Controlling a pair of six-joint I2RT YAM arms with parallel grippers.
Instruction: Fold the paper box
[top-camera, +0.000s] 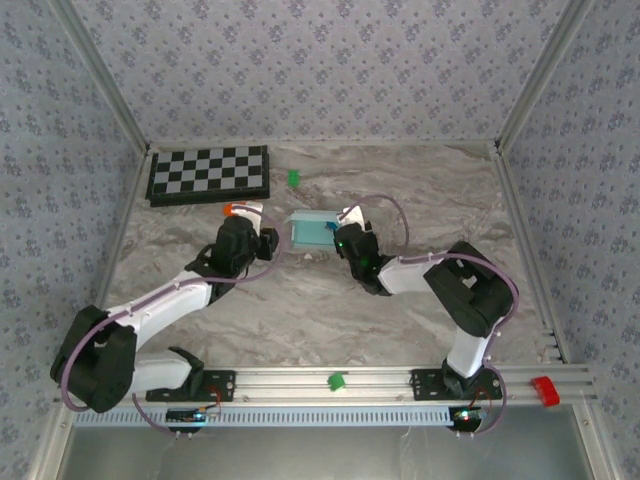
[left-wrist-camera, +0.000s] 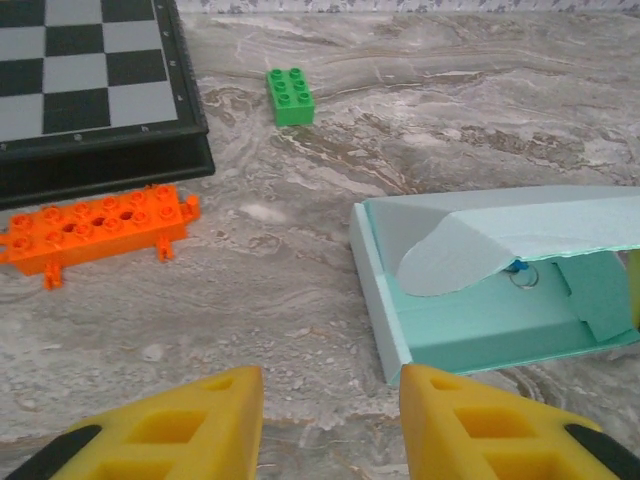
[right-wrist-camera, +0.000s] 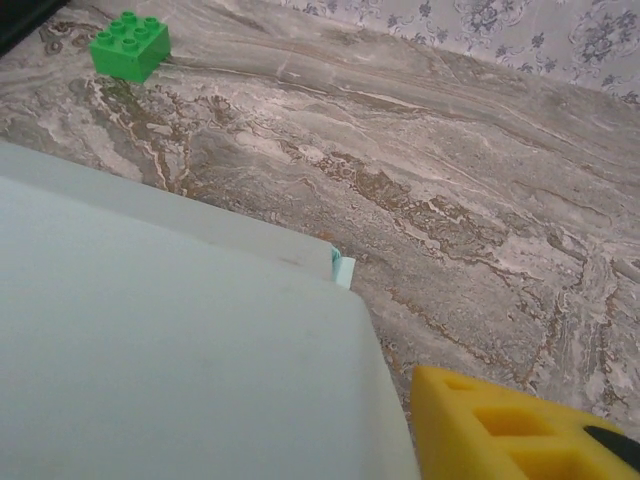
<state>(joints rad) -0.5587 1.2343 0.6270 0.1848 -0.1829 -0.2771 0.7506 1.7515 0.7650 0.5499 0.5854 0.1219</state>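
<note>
MID-FOLD ON THE MARBLED TABLE (top-camera: 300, 320) — At the near edge, the left arm (top-camera: 160, 300) and the right arm (top-camera: 470, 290) are seen bolted to a metal rail (top-camera: 390, 378), both bent inward toward the table's middle. The left gripper (left-wrist-camera: 330, 378) is shown released: its yellow fingers (left-wrist-camera: 190, 425) are parted, bare tabletop is seen between them, and nothing is grasped. It is held just short of the near corner of the paper box (left-wrist-camera: 480, 325).

The box, pale blue and partly formed, is set on the table between the two grippers, with its side walls raised and a curved flap arched over the open tray. The right gripper (top-camera: 344, 224) is placed at the box's right edge. From its wrist one yellow finger (right-wrist-camera: 500, 425) is seen beside a broad pale panel — the card is not gripped.

Left of the box an orange studded brick (left-wrist-camera: 95, 228) is laid flat. Farther back a green brick (left-wrist-camera: 290, 97) is seen, and at the far left a checkerboard (top-camera: 208, 174) is set near the patterned wall (top-camera: 320, 70).
</note>
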